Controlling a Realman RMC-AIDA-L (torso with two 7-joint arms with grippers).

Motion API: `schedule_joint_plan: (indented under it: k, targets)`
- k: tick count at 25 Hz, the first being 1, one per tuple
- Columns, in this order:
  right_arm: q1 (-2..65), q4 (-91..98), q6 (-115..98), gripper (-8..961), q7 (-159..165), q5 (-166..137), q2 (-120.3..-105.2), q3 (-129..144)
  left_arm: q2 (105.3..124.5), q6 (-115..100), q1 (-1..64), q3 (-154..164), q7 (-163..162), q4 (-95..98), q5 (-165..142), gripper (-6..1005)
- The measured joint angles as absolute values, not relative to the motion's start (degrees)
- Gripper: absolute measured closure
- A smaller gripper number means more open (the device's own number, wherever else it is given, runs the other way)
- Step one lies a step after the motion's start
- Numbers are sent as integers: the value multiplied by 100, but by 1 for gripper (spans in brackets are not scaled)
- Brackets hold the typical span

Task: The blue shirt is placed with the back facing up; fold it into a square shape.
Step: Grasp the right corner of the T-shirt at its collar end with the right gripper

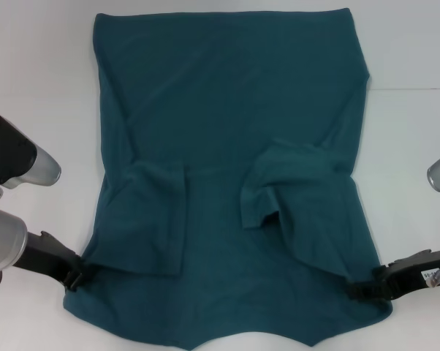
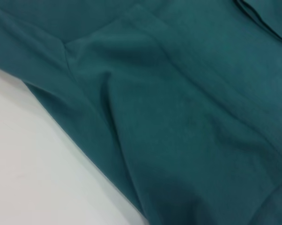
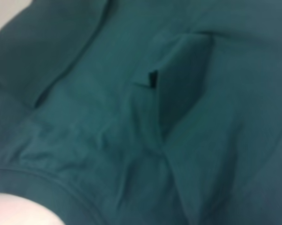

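Observation:
The blue shirt [image 1: 227, 168] lies flat on the white table, plain side up, with both short sleeves folded inward over the body. Its hem is at the far side and the neck curve at the near edge. My left gripper [image 1: 75, 276] sits at the shirt's near left edge, touching the cloth. At the near right edge, my right gripper [image 1: 360, 289] also meets the cloth. The left wrist view shows the shirt's [image 2: 178, 117] edge running across the table, and the right wrist view shows a folded sleeve [image 3: 178, 89] on the shirt.
The white table [image 1: 37, 58] surrounds the shirt on the left, right and far sides. The shirt's near edge reaches the bottom of the head view.

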State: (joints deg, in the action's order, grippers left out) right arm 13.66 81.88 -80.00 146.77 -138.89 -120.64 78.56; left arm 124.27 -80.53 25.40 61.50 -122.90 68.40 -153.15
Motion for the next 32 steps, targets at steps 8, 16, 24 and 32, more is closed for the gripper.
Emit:
schedule_joint_plan:
  k: [8, 16, 24, 32]
  targets:
    - [1478, 8147, -7872, 274, 14826, -14198, -12066, 8057, 12428, -8113, 2518, 6153, -12230, 6837, -15267, 950]
    - [1554, 8138, -7821, 276, 15007, -14429, -12067, 8297, 12428, -8113, 2513, 6152, -12198, 6837, -15257, 950]
    - [1582, 8132, -7802, 355, 15022, -14450, -12068, 8329, 12428, -8112, 2508, 6152, -12158, 6837, -15257, 950]
    - [1594, 8130, -7770, 767, 14989, -14499, -12060, 8371, 12428, -8112, 2498, 6152, -12152, 6837, -15257, 949]
